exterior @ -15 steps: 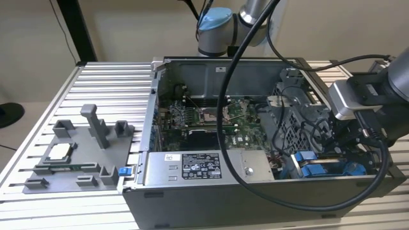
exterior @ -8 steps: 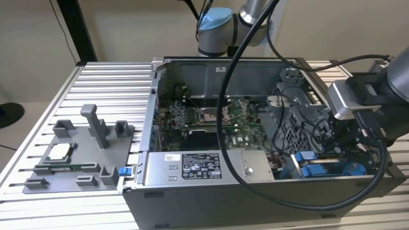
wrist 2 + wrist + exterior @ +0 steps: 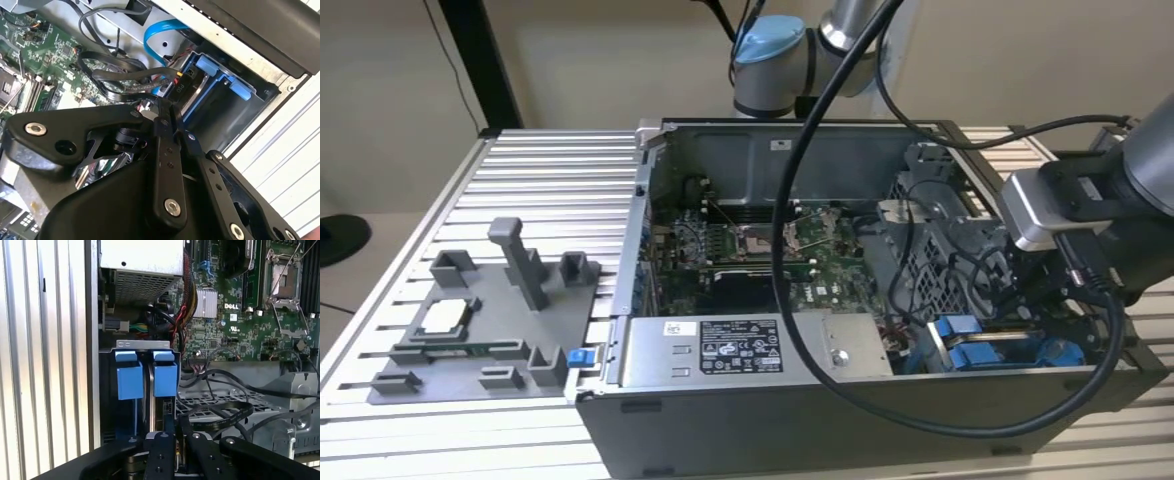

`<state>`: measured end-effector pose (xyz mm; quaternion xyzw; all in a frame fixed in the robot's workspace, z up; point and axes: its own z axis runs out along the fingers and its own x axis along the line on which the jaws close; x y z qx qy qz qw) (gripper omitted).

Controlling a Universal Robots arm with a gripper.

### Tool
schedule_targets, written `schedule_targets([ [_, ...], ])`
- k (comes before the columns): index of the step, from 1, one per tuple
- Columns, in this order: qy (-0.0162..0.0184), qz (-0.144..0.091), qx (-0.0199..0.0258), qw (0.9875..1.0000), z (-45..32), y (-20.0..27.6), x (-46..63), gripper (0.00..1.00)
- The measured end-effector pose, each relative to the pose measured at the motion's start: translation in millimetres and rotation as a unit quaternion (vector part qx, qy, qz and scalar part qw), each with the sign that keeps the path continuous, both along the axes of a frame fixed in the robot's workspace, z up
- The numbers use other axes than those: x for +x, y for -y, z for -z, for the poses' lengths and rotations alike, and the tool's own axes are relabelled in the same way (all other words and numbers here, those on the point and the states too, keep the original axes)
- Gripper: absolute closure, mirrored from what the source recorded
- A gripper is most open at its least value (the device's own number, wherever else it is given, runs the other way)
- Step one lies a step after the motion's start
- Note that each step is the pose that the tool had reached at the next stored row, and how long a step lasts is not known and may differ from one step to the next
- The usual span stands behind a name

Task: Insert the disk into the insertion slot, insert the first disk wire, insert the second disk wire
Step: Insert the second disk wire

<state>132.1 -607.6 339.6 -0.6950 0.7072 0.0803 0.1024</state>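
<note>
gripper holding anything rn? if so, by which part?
Cannot be told. The gripper is down by the drive bay, fingertips close together near the black cables, but the contact point is hidden.

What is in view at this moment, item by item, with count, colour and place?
computer case: one, dark grey, open on the slatted table.
motherboard: one, green, on the case floor.
power-supply box: one, silver, labelled, at the case's near wall.
insertion slot: one, dark metal with blue rails, in the case corner at the exterior view's right.
blue tabs: two, side by side at the slot.
blue cable: one, curving above the slot.
black cables: several, looped over the perforated cage.
fixture tray: one, grey plastic, on the table at the exterior view's left.
table: one, silver slats.
gripper: one, black, at the slot.
</note>
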Motion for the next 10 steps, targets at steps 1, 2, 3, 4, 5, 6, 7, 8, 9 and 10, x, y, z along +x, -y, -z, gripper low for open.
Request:
schedule_targets([
  [1, 0.0003, 0.0, -0.0004, 1.0, 0.3, -0.1, 0.0, 1.0],
  [2, 0.0005, 0.0, -0.0008, 1.0, 0.6, -0.2, -0.1, 1.0],
  [3, 0.0007, 0.0, -0.0012, 1.0, 0.8, -0.2, -0.1, 1.0],
  [4, 0.0008, 0.0, -0.0016, 1.0, 1.0, -0.2, -0.1, 1.0],
  [5, 0.0008, 0.0, -0.0021, 1.0, 1.1, -0.2, -0.1, 1.0],
  [6, 0.0008, 0.0, -0.0026, 1.0, 1.2, -0.2, -0.1, 1.0],
  [7, 0.0008, 0.0, -0.0031, 1.0, 1.4, -0.2, -0.1, 1.0],
  [8, 0.0008, 0.0, -0.0037, 1.0, 1.7, -0.2, -0.2, 1.0],
  [9, 0.0008, 0.0, -0.0043, 1.0, 1.9, -0.2, -0.2, 1.0],
  [10, 0.0008, 0.0, -0.0049, 1.0, 2.2, -0.2, -0.2, 1.0],
])
